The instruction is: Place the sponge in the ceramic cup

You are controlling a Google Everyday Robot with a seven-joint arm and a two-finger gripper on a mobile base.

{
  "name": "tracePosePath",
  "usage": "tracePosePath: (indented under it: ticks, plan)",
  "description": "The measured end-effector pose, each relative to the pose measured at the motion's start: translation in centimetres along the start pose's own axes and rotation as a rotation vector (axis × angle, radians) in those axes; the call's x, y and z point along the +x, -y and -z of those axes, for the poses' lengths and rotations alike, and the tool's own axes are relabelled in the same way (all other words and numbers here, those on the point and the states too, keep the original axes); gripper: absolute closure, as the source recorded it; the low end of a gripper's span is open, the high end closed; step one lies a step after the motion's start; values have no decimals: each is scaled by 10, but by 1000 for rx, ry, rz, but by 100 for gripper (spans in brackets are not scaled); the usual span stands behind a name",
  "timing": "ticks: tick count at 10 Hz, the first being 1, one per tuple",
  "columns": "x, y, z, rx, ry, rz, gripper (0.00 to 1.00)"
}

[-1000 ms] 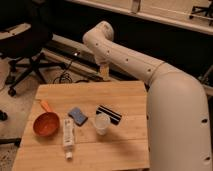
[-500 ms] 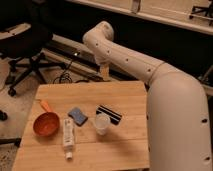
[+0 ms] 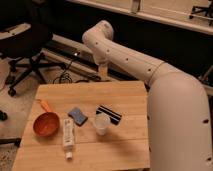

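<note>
- Sponge (image 3: 77, 115): small blue pad, lying flat on the table (image 3: 120, 95), left of centre. It is on the wood, not in the cup.
- Ceramic cup (image 3: 101, 123): white, upright, mouth up, just right of the sponge. There is a narrow gap between them and they do not touch.
- Neighbours: a black striped rectangle (image 3: 109, 113) sits close behind the cup on its right. A white tube (image 3: 68, 136) lies lengthwise just in front of the sponge, and an orange bowl (image 3: 46, 124) stands further left.
- Pincer (image 3: 103, 72): hangs from the bent arm (image 3: 130, 57) over the far edge of the table, well apart from the sponge. Its fingers stand apart and carry nothing.
- Step in hand (judgement): bring the pincer to the sponge and pick it up.
- Approach: come straight down over the sponge rather than sweeping in low. A low pass from the far edge could brush the striped rectangle or tip the cup.
- Grip: take the pad across its shorter span, with the fingers on the two long sides. The pad looks soft, so close gently but fully, or it may slip.
- Lift: clear the cup rim before moving sideways, because the cup looks light and a nudge would topple it.
- Release: the sponge looks about as wide as the cup mouth, so centre it carefully. Lower it on edge or at a tilt into the mouth, then let go low so it does not perch on the rim.
</note>
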State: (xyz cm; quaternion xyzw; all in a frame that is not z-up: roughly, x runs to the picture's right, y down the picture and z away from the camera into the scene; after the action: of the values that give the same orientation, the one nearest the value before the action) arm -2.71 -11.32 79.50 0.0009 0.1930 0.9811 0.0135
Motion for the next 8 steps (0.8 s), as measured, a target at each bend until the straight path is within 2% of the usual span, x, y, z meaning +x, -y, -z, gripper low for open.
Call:
tracePosePath:
  ticks: [1,2,4,5,6,7,8]
  plan:
    - [27,20,4,45,-72,5,20]
    - [62,53,9,115,-155,35,20]
    - [87,95,12,195,-222,73,20]
    - [105,139,13,265,-256,120,20]
    - [113,162,13,291,-260,151,20]
    - [122,198,6,321,-250,200,20]
    - [128,223,-2,331,-240,231,20]
